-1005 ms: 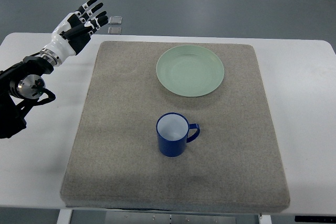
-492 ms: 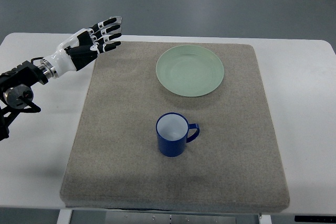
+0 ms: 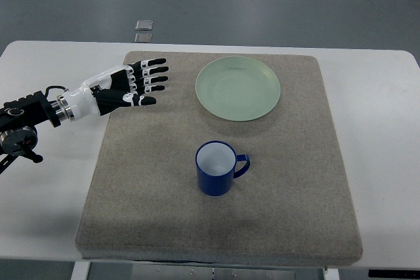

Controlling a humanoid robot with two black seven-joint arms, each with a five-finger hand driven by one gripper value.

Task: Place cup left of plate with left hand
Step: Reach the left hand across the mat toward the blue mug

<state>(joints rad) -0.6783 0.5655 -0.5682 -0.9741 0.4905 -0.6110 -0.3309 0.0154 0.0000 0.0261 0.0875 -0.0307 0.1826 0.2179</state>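
A blue cup [image 3: 216, 168] with a white inside stands upright near the middle of the grey mat [image 3: 295, 181], its handle pointing right. A pale green plate [image 3: 237, 88] lies on the mat's far side, above the cup. My left hand [image 3: 138, 83] hovers over the mat's far-left corner with its fingers spread and holding nothing. It is left of the plate and well up and left of the cup.
The mat covers most of a white table [image 3: 387, 129]. Two small grey squares [image 3: 144, 25] lie on the floor beyond the table's far edge.
My left hand has swung from beyond the table's far-left corner down and right, over the mat toward the plate. The cup and plate have not moved.
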